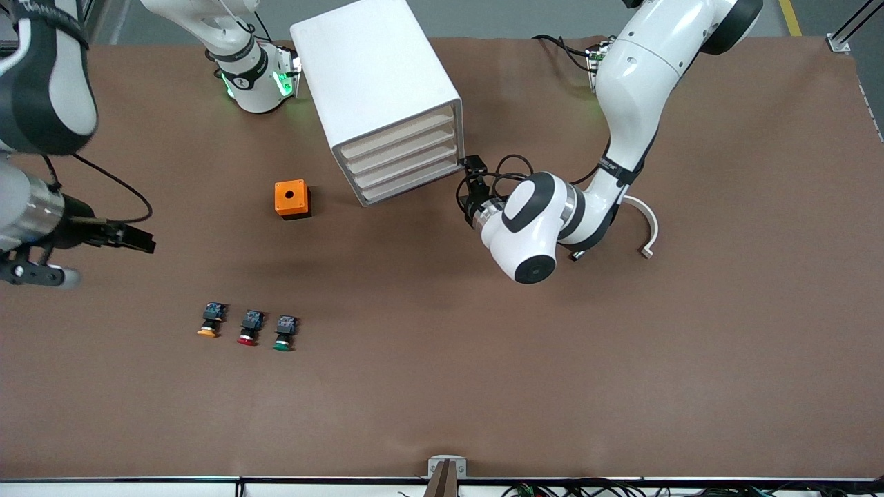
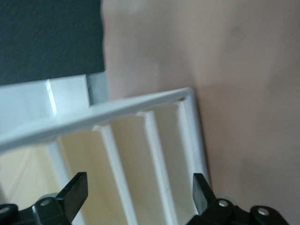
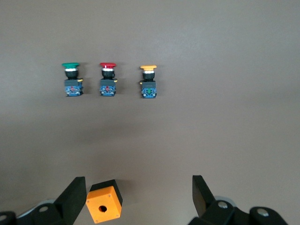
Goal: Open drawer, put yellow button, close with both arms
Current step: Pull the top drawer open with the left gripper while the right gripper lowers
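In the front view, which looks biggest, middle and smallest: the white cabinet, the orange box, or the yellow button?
1. white cabinet, biggest by far
2. orange box, middle
3. yellow button, smallest

Left arm reaches down from its base, elbow bent, wrist low and turned level. Left end effector point(image 1: 472, 181) has fingers point(image 2: 75, 192) spread wide, holding nothing. Right arm moves at its end of the worktop. Right end effector point(image 1: 135, 237) hangs raised, fingers point(image 3: 72, 199) spread wide, holding nothing.
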### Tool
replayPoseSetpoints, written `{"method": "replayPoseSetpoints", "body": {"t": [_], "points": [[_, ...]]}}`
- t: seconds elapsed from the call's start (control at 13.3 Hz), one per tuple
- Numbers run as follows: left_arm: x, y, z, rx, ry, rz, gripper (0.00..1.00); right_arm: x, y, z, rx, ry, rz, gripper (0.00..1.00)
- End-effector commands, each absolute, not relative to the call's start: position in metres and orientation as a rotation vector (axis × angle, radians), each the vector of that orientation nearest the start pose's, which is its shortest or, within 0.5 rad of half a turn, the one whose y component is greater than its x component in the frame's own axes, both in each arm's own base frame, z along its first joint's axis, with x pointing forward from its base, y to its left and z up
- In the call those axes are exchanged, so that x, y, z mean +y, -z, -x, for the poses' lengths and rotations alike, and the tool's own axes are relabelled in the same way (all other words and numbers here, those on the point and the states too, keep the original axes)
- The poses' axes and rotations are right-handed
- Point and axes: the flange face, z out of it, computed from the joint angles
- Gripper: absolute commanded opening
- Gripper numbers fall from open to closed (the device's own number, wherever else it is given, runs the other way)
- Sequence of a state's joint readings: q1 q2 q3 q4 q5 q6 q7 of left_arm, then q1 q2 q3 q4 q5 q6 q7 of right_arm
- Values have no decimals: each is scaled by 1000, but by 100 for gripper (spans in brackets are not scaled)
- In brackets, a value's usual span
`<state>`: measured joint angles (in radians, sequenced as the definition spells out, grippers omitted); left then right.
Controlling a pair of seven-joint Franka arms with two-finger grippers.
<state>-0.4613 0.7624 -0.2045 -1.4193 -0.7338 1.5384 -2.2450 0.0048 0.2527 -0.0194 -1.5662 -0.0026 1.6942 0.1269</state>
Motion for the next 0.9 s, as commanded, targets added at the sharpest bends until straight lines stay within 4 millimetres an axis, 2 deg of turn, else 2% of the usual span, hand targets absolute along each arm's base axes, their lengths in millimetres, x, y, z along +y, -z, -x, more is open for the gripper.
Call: {"method": "replayPoseSetpoints", "body": {"t": [0.0, 0.15, 0.38, 0.68, 0.75, 0.83], "points": [[-474, -256, -484, 2675, 1810, -1766, 93, -12, -455, -643, 219, -217, 3120, 100], [-495, -252, -466, 2723, 1871, -1725, 84, -14, -415, -655, 226, -250, 3107, 100], [-505, -256, -461, 2705, 1964, -1659, 70, -30, -354, -668, 280, -301, 3075, 100], [-513, -260, -455, 2677, 2036, -1624, 69, -30, -263, -671, 313, -434, 3021, 100], [-518, -259, -450, 2674, 2040, -1635, 66, -28, -251, -675, 314, -400, 3026, 100], [-525, -256, -441, 2673, 2051, -1653, 55, -25, -240, -678, 310, -377, 3032, 100]]}}
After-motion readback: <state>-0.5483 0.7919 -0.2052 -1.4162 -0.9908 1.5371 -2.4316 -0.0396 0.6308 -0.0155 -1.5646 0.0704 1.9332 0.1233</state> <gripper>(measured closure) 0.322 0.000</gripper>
